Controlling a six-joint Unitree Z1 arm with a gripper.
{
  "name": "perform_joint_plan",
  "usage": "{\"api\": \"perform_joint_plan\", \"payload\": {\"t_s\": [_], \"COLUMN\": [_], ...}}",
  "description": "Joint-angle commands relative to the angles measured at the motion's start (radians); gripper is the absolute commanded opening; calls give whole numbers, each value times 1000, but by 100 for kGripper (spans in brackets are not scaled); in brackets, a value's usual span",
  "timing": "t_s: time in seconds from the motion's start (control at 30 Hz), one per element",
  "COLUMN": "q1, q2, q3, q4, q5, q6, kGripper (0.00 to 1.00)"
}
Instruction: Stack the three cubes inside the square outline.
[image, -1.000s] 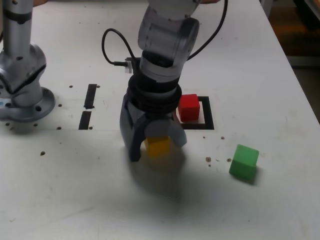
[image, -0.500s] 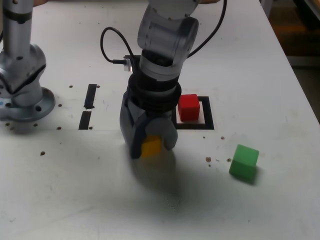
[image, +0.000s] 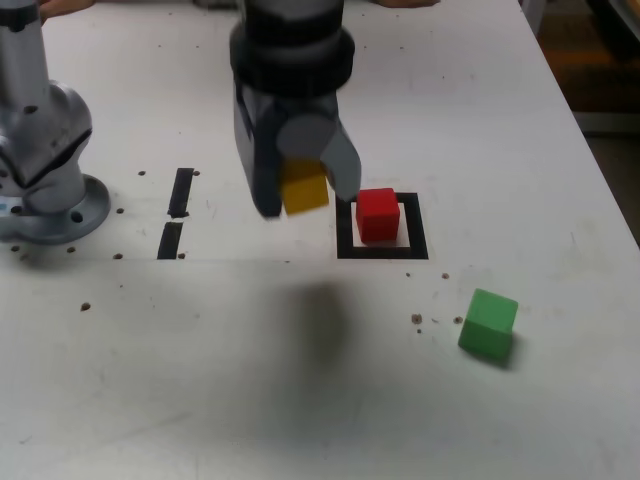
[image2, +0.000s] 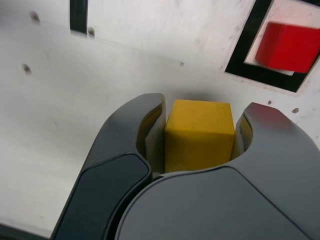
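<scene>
Your tool (image: 300, 185) is clamped on the small solid yellow cube (image: 304, 188), which hangs clear above the white table (image: 520, 120), just to the exterior view's left of the black-bordered square outline (image: 382, 248). The small solid red cube (image: 377, 214) sits inside that outline, and the small solid green cube (image: 488, 323) lies well apart, toward the exterior view's lower right.

To do this step well, carry the yellow cube over until it is squarely above the red one, match its faces to the red cube's sides, then lower gently and only release once it rests flat. Judging from the frames, a skewed or off-centre placing could tip it or nudge the red cube across the border.

Use the wrist view to check the grip: it shows the yellow cube (image2: 200, 134) seated between both jaws, with the red cube (image2: 290, 46) ahead in the outline (image2: 250, 47). Only the exterior view shows the green cube and your height above the table.
</scene>
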Motion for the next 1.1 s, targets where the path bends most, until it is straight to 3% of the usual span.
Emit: {"api": "perform_joint_plan", "payload": {"t_s": [0.0,0.17,0.47,1.07], "q1": [28,113,180,256], "q2": [27,100,222,244], "q3": [-181,-328,-312,-155], "q4": [153,216,129,2], "q5": [23,43,59,2], "q6": [67,180,223,279], "kGripper": [10,10,10,10]}}
